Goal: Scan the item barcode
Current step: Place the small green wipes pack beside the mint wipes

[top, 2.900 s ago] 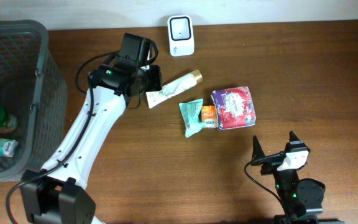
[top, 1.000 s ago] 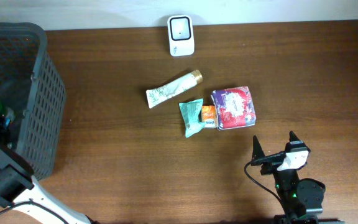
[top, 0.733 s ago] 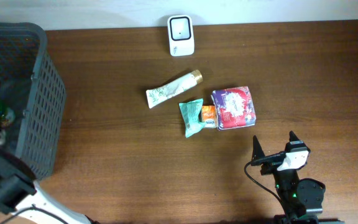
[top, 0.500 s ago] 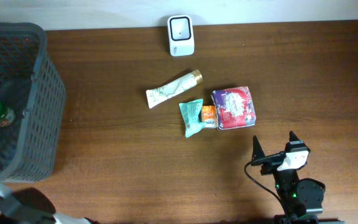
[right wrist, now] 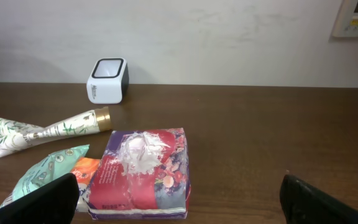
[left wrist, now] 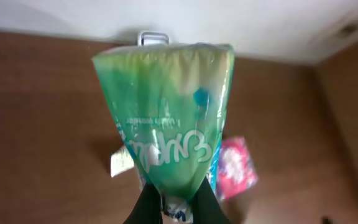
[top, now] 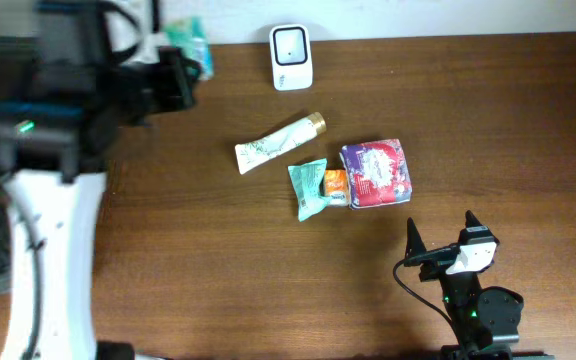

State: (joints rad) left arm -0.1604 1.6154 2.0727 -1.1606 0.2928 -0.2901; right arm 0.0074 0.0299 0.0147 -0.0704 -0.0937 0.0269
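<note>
The left claw (left wrist: 178, 202) pinches one end of a green packet (left wrist: 166, 118), holding it raised above the table (top: 268, 270), left of the white scanner (top: 291, 57), probably to present its barcode. The right claw (top: 440, 232) rests spread wide and empty.

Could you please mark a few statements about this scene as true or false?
1. The left fingers are shut on a green packet. True.
2. The right fingers hold the tube. False: they are open and empty, and the tube lies on the table.
3. The white scanner stands at the table's far edge, by the wall. True.
4. The green packet rests on top of the scanner. False: it is held up off the table, apart from the scanner.
</note>
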